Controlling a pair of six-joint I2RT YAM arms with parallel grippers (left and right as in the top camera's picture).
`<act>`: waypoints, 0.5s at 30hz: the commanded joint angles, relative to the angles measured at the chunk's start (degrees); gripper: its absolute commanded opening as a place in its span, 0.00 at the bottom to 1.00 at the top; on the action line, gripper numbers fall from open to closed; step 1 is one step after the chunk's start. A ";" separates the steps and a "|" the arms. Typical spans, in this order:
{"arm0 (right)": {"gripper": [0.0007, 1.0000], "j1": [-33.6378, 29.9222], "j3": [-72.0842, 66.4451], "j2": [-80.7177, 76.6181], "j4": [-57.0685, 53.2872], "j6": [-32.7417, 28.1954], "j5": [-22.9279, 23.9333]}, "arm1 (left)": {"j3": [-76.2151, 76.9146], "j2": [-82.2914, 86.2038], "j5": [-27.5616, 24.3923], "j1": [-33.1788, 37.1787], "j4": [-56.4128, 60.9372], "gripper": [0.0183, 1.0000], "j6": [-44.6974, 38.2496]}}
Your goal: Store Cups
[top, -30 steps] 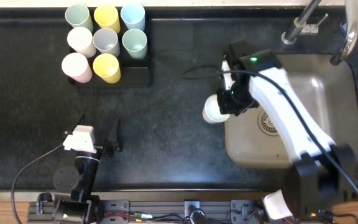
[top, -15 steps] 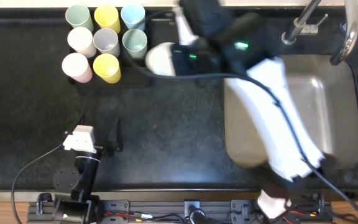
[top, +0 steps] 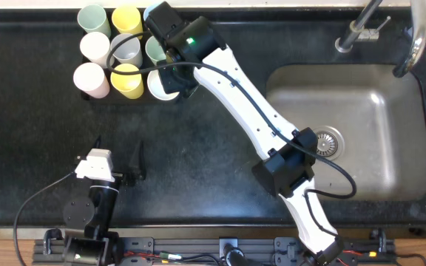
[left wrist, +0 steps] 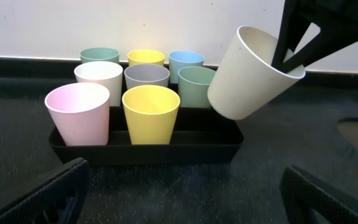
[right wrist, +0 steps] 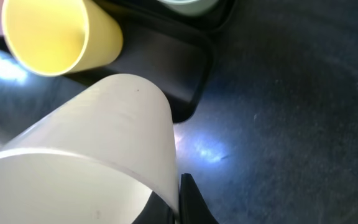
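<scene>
Big black bench, tray at its back edge near the left corner. The right gripper hangs over the tray's front right corner with the held cup pinched by the rim, one finger apparently inside the mouth and one outside. The cup is tilted, mouth leaning toward the sink end, base clear of the tray. To land it well, I'd say: bring it upright first, line the base over that open corner slot, then come straight down. The front yellow cup and the green cup stand just beside the slot, so any sideways drift risks a knock. Let go only once the base sits flat. The left gripper rests near the bench's front edge, fingers spread wide, holding nothing.

Containers now: the sink at the right end, drain in its floor. The tray carries eight upright cups in three rows:
- **Back:** mint cup, back yellow cup, blue cup
- **Middle:** white cup, grey cup, then the green
- **Front:** pink cup and the yellow

I see nothing inside any of them
</scene>
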State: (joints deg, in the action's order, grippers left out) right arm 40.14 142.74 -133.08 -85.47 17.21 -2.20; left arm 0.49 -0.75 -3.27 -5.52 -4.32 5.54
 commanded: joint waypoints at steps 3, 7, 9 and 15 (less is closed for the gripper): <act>0.04 0.07 1.75 -2.60 2.23 0.83 2.75 | -0.04 0.37 -0.52 0.07 -0.28 1.00 -1.05; 0.04 0.07 1.75 -4.55 3.74 0.81 3.78 | -0.04 0.37 -0.52 0.04 -0.26 1.00 -1.05; 0.04 0.07 1.75 -5.22 4.26 0.83 3.82 | -0.04 0.37 -0.52 0.04 -0.28 1.00 -1.05; 0.04 0.07 1.75 -6.49 5.22 1.07 5.25 | -0.04 0.37 -0.52 0.04 -0.28 1.00 -1.05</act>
State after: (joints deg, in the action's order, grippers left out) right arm 40.12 142.74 -139.15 -80.82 17.80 1.56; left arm 0.49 -0.75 -3.25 -5.52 -4.32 5.54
